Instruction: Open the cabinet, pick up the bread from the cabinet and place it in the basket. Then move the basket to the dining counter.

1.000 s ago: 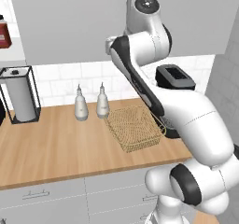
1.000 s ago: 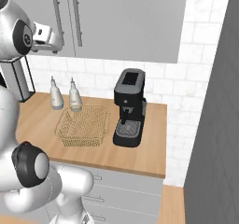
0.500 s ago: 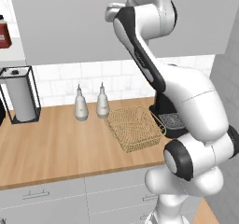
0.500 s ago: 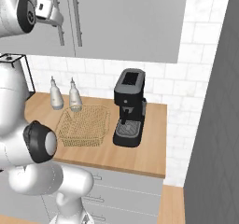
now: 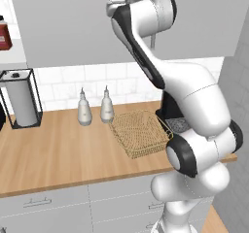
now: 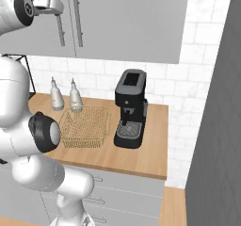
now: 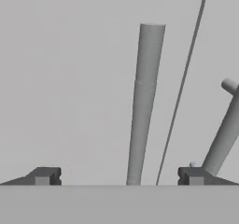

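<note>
The pincer (image 7: 119, 176) gapes wide, empty, straddling the long silver bar handle (image 7: 144, 101) of the flat light-grey wall cabinet (image 6: 127, 22); closing off-centre could make it slip.

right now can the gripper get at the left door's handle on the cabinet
Probably yes. In the hand view the handle of the cabinet stands between the open fingers, with nothing in front of it. The gripper has not closed on it yet.
</note>
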